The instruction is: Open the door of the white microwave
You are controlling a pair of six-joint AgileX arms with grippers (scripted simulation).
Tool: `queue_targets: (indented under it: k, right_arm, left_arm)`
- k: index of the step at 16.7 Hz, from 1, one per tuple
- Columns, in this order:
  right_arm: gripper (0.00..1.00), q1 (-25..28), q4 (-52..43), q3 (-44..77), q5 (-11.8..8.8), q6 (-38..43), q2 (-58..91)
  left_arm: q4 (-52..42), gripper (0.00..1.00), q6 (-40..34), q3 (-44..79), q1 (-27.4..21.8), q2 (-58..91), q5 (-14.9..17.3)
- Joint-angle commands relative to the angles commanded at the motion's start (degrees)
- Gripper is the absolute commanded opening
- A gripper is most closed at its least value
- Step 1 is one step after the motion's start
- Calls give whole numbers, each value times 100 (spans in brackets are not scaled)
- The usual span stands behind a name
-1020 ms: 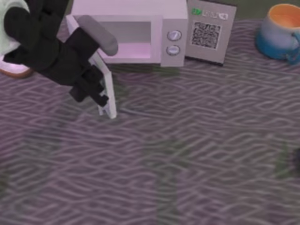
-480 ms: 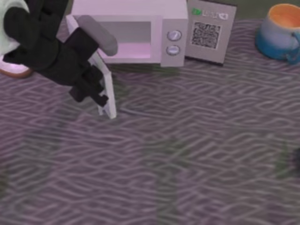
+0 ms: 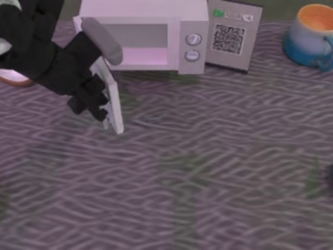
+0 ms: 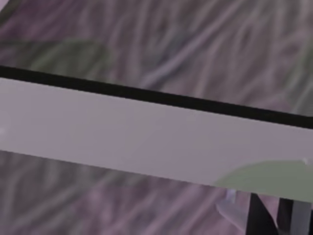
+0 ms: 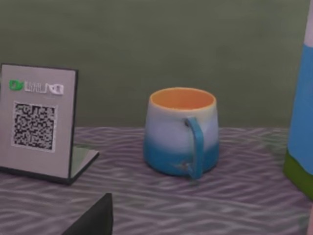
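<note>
The white microwave [image 3: 140,10] stands at the table's back, left of centre, with two silver knobs [image 3: 193,39] and its pale interior [image 3: 140,47] exposed. Its door [image 3: 113,99] is swung out toward the front, hinged at the microwave's left corner. My left gripper [image 3: 105,111] reaches in from the upper left and is shut on the door's free edge. In the left wrist view that door [image 4: 146,137] crosses the picture as a wide white band. My right gripper [image 3: 329,176] sits parked at the table's right edge; one black fingertip [image 5: 95,218] shows off to one side, nothing held.
A grey QR-code placard [image 3: 231,36] stands just right of the microwave. A blue and white mug [image 3: 312,34] with an orange inside sits at the back right. A tall blue and green object [image 5: 301,122] edges the right wrist view. A pale object [image 3: 13,78] lies under my left arm.
My left gripper has drawn leftward and slightly toward the front, and the door's free edge has swung with it, so the door stands wider. The right arm has not moved.
</note>
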Motion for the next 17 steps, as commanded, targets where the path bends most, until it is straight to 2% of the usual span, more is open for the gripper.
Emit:
queue_targets:
  k: [5,17]
  right_arm:
    - [100,0,0,0,0,0,0]
    - [100,0,0,0,0,0,0]
  left_arm:
    - [-214,0,601,-4,261,-34,270]
    - [-216,0,607,-3,263,-34,273]
